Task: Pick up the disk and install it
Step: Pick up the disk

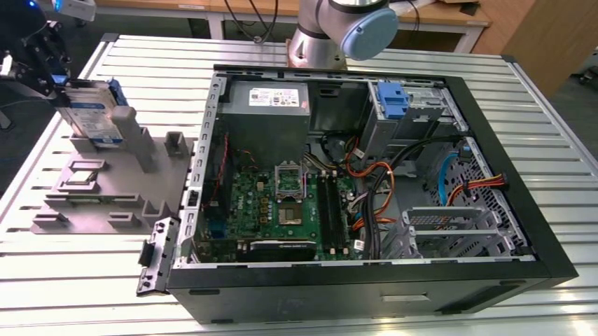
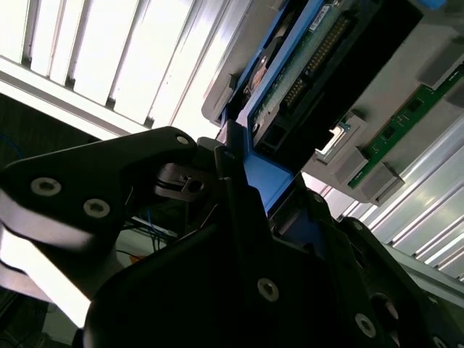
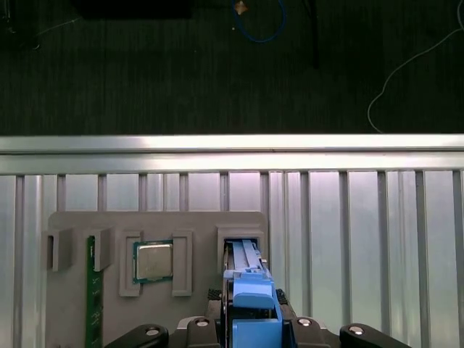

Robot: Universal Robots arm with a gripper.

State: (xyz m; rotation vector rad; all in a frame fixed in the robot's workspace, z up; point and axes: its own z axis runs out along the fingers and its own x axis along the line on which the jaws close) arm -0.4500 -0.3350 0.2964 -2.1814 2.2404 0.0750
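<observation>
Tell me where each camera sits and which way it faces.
Exterior view: off the arm, raised, looking down on the open computer case and grey fixture on the slatted table; arm base and gripper show.
First wrist view: on the wrist, looking down past the fingers onto fixture, CPU and table edge.
Second wrist view: on the wrist, close along the fingers to the disk.
Shared: both wrist views show fingers closed on the disk's blue carrier.

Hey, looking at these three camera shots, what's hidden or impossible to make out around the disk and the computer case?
Exterior view: one end of the disk, covered by the gripper.
First wrist view: the label of the disk, because it shows edge-on.
Exterior view: the bay behind the blue caddy, blocked by it.
</observation>
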